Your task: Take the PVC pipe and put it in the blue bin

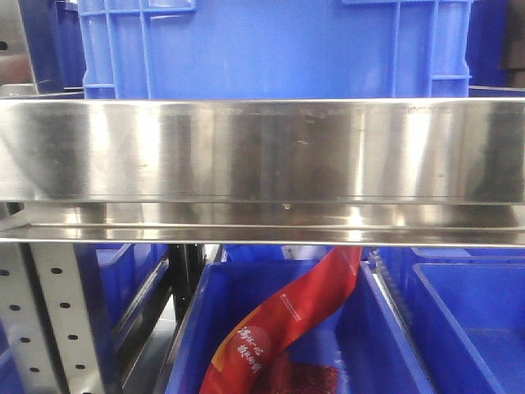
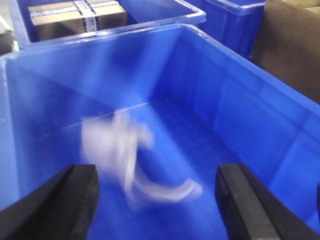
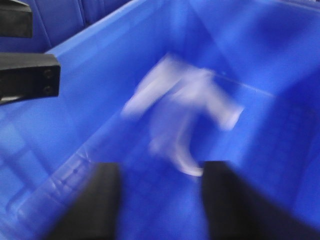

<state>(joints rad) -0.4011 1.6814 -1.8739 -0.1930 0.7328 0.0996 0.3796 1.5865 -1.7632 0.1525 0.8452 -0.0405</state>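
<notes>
Blurred PVC pipe [image 2: 125, 160] in blue bin [image 2: 235, 105], between spread left claw [image 2: 157, 200]

1. A warehouse or stockroom: a steel shelf [image 1: 262, 152] spans the front view.
2. Blue plastic crates [image 1: 275, 45] stand at 12 o'clock above and below it.
3. A taped carton [image 2: 75, 17] sits in a neighbouring crate.

A saturated blue is recorded for the bin [image 2: 240, 100], with a moulded grid pattern noted on its floor. The blurred pipe pieces [image 2: 125, 155] inside it are seen as white to pale grey. Black is observed on the left gripper [image 2: 155, 200] and the right gripper [image 3: 160, 200]. A tan cardboard box [image 2: 75, 17] with white printed tape is noted. The shelf rail [image 1: 262, 152] is recorded as brushed silver, and a red bag [image 1: 287, 320] carries white lettering.
</notes>
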